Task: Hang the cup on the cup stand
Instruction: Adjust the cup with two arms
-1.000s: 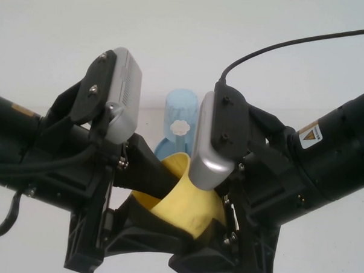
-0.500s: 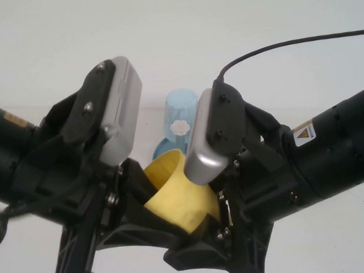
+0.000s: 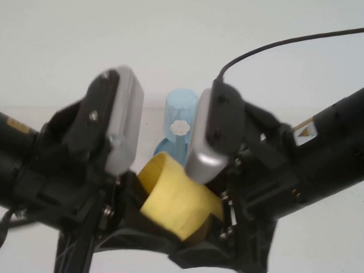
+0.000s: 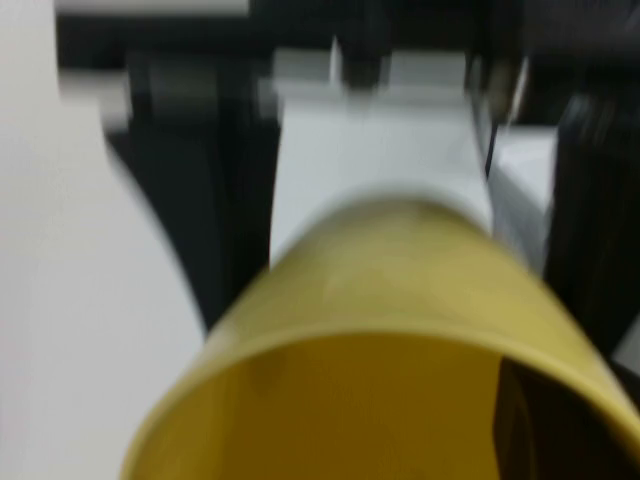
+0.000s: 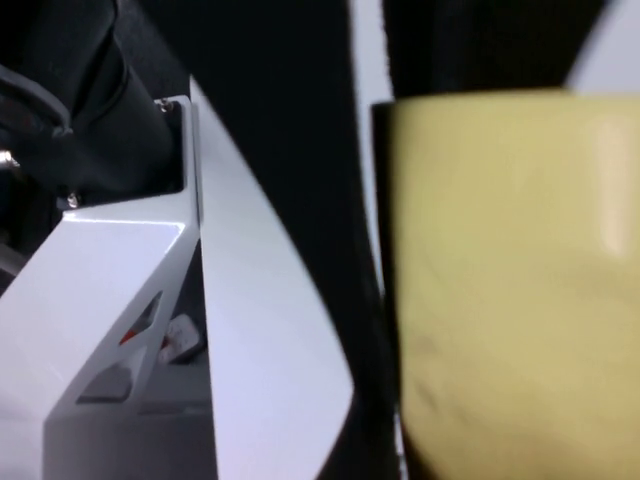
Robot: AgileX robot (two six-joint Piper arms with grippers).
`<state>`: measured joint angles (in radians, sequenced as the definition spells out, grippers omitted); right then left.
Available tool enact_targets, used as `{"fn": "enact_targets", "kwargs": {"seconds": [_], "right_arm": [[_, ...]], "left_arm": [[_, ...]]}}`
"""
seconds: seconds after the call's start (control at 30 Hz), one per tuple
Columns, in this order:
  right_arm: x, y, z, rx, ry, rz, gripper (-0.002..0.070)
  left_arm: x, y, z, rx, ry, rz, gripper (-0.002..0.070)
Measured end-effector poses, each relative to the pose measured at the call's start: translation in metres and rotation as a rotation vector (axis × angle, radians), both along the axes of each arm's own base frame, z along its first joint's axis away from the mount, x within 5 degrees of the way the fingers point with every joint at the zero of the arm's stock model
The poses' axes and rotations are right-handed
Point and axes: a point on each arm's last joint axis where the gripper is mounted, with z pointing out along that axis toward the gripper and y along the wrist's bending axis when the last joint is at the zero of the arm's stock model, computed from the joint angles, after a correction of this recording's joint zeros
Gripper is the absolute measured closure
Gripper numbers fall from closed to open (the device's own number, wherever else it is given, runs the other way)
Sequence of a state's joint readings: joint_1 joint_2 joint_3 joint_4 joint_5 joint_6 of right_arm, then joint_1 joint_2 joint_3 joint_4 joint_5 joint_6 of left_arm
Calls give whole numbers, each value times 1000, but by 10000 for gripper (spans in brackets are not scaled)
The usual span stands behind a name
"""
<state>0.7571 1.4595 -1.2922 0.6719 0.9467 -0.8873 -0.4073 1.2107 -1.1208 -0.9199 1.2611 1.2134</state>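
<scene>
The yellow cup [image 3: 174, 204] lies tilted between my two arms, close under the camera, with its mouth towards the left arm. My left gripper [image 3: 138, 194] is at the cup's rim. In the left wrist view the cup [image 4: 400, 300] faces me mouth-on, and one dark finger [image 4: 525, 425] is inside it against the wall. My right gripper [image 3: 213, 225] is at the cup's base end, and the cup's side [image 5: 510, 280] fills the right part of its wrist view. Behind the arms stands the cup stand [image 3: 162, 149], with one white flower cap [image 3: 180, 127] showing; most of it is hidden.
A light blue cup [image 3: 180, 107] sits upside down on a far peg of the stand. The white table [image 3: 186, 46] stretches beyond it. Both arms' wrist cameras and bodies crowd the near middle. A black cable [image 3: 282, 44] arcs over the right arm.
The cup has tipped over, its mouth swinging left and down with the left wrist. The left arm has shifted and turned; the right arm has barely moved.
</scene>
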Motion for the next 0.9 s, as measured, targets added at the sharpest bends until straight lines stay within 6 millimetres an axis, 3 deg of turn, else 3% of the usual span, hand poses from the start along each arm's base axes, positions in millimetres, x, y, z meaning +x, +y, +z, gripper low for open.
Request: {"fn": "enact_targets", "kwargs": {"seconds": [0.07,0.13,0.27,0.33,0.37,0.57,0.7,0.9], "right_arm": [[0,-2,4,-33,19,-12,53],[-3,-6,9,-65,25,-4,34],[-9,-15,19,-101,13,1,22],[-12,-21,26,-108,-10,-13,20],[-14,-24,28,-115,-6,-22,20],[-43,-49,49,-141,52,-53,26],[-51,-61,46,-167,99,-154,27],[-66,-79,23,-114,202,-362,27]], "left_arm": [[0,1,-2,20,-7,0,675],[0,1,-2,19,-4,-3,650],[0,1,-2,19,-1,0,674],[2,1,-2,32,-8,24,648],[4,2,-4,49,-21,47,674],[22,4,-7,61,-90,183,664],[16,4,-1,30,-87,173,664],[4,8,14,-26,-132,198,664]]}}
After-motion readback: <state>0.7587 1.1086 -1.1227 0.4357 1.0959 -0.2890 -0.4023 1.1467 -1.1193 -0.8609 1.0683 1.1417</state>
